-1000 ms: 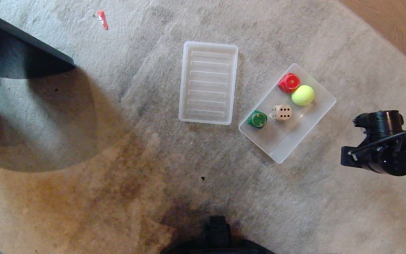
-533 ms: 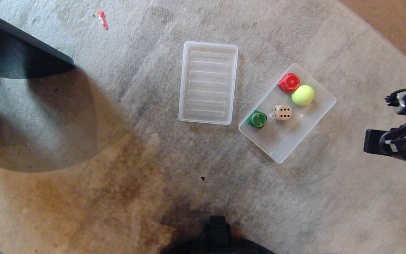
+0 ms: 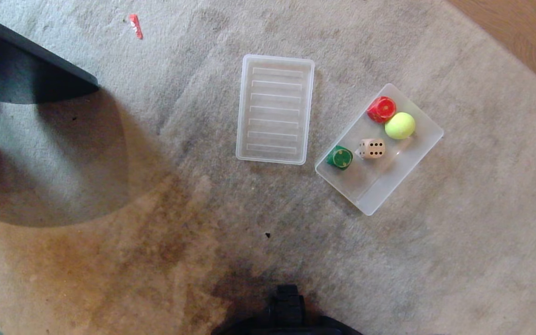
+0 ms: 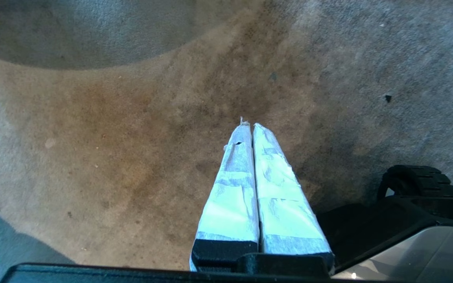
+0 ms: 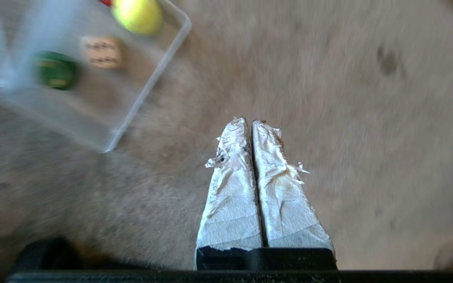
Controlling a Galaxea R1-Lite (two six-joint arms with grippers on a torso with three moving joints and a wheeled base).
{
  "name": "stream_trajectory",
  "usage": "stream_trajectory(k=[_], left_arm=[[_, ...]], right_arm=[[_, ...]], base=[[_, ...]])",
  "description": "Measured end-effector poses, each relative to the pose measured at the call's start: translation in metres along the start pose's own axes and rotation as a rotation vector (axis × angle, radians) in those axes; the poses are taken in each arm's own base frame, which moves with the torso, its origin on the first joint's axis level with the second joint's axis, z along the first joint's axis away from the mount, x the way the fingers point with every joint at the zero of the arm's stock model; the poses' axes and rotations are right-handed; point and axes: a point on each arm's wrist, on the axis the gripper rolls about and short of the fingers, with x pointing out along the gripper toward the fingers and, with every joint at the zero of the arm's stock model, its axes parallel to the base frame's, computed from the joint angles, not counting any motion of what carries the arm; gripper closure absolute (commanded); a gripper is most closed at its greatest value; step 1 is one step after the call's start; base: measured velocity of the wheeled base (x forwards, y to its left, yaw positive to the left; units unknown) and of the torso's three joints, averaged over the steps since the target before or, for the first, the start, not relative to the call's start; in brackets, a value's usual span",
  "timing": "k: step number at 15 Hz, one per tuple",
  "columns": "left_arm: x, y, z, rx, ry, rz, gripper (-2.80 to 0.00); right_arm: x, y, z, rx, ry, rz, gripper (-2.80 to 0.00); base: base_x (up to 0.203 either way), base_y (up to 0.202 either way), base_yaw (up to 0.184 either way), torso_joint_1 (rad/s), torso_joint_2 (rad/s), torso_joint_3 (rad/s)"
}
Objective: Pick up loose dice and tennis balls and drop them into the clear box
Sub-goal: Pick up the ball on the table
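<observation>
Both pairs of fingers, right (image 5: 250, 122) and left (image 4: 249, 125), were pressed together, empty, above bare carpet (image 3: 156, 260). Inside the clear box (image 3: 424, 144) sat a beige die (image 3: 372, 148) and tennis ball (image 3: 399, 125). Judging by this, searching wider would serve best.

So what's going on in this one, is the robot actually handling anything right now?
Nothing is being handled. The clear box sits on the carpet holding a tennis ball, a beige die, a red die and a green die. Its ribbed lid lies beside it. The right claw is shut and empty, over bare carpet near the box. The left claw is shut and empty too, parked by the robot's base.
</observation>
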Motion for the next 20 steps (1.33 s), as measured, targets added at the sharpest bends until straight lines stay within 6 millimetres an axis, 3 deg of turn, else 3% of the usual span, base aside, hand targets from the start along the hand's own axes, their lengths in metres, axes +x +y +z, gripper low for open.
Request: stream_trajectory(k=[3,6,10,14,18,20], left_arm=[[0.0,0.0,0.0,0.0,0.0,0.0,0.0],[0.0,0.0,0.0,0.0,0.0,0.0,0.0],[0.0,0.0,0.0,0.0,0.0,0.001,0.0],[0.0,0.0,0.0,0.0,0.0,0.001,0.0],[0.0,0.0,0.0,0.0,0.0,0.0,0.0],[0.0,0.0,0.0,0.0,0.0,0.0,0.0]], right_arm=[[-0.068,-0.024,-0.021,-0.026,-0.102,0.075,0.0],[-0.098,-0.035,-0.044,-0.054,-0.111,0.112,0.0],[-0.092,-0.033,-0.07,-0.067,-0.078,0.1,0.0],[-0.072,-0.025,-0.093,-0.06,-0.094,0.106,0.0],[-0.044,-0.011,-0.148,-0.066,-0.1,0.133,0.0],[-0.04,-0.009,-0.163,-0.065,-0.131,0.123,0.0]], base=[[0.0,0.0,0.0,0.0,0.0,0.0],[0.0,0.0,0.0,0.0,0.0,0.0],[0.0,0.0,0.0,0.0,0.0,0.0],[0.0,0.0,0.0,0.0,0.0,0.0],[0.0,0.0,0.0,0.0,0.0,0.0],[0.0,0.0,0.0,0.0,0.0,0.0]])
